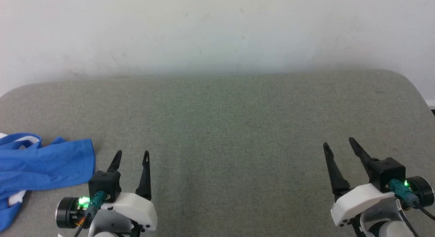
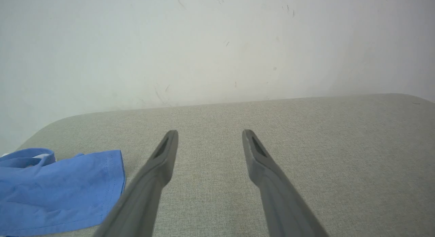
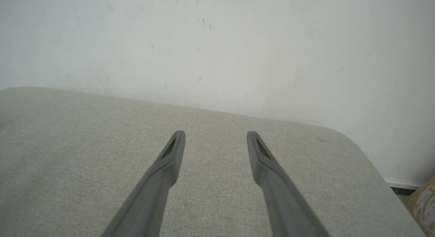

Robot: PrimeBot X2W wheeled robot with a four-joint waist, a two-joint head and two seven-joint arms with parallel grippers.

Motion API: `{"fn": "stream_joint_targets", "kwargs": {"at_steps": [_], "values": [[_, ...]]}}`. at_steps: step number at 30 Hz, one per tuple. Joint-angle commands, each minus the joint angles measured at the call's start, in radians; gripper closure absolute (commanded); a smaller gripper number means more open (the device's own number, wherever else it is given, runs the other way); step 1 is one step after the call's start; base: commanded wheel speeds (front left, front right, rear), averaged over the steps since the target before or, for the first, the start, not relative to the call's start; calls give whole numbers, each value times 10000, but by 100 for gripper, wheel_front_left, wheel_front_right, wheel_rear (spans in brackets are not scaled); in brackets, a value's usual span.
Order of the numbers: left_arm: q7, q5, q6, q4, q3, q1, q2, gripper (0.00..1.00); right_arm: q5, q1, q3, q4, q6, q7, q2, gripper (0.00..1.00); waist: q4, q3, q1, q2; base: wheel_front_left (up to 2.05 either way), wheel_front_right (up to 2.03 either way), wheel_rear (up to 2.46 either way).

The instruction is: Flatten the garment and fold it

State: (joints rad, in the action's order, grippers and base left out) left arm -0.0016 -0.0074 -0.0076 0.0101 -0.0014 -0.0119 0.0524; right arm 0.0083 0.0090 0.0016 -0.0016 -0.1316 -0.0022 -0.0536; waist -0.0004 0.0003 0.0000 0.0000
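My shirt [image 1: 44, 162] lies at the far left of the bench [image 1: 224, 121], close to the front edge. It is in a heap, not flat. I see mostly blue cloth, with a bit of white peeking out at the top and at the bottom. Part of it runs off the left side of my head view, so I cannot see all of it.

My left tool [image 1: 132, 153] is just to the right of the shirt. It is near the cloth but not touching it. Its two dark fingers [image 1: 145, 172] are spread wide, and it holds nothing. They point away from me, toward the wall [image 1: 217, 30]. A small green light [image 1: 83, 201] glows on that wrist. In my left wrist view, the shirt [image 2: 57, 189] sits low on the left, beside the left finger.

The middle of the bench is grey and soft looking, with round corners at the back. The wall behind it is white with a few little marks.

My right tool [image 1: 339, 142] is far over on the right, well apart from the shirt. It is spread wide too, and it holds nothing. Its fingers lean a little to the left. In my right wrist view, a bit of a brown box [image 3: 421, 203] shows at the far right, down past the corner of the bench.
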Motion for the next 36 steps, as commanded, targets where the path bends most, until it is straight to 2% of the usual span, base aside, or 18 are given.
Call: {"fn": "stream_joint_targets", "kwargs": {"at_steps": [1, 20, 36], "values": [[-100, -91, -24, 53, -32, 45, -1, 0, 61, 1, -25, 42, 0, -96, 3, 0, -1, 1, 0, 0, 0, 0, 0], [-477, -522, -70, 148, -71, 164, -4, 0, 226, 7, -137, 165, 2, -476, 8, 0, 190, -23, 0, 0, 0, 0, 0], [-811, -788, -75, 146, 187, 266, -7, 0, 182, -19, -128, 140, 3, -795, 12, 0, 1007, 26, 0, 0, 0, 0, 0]]}}
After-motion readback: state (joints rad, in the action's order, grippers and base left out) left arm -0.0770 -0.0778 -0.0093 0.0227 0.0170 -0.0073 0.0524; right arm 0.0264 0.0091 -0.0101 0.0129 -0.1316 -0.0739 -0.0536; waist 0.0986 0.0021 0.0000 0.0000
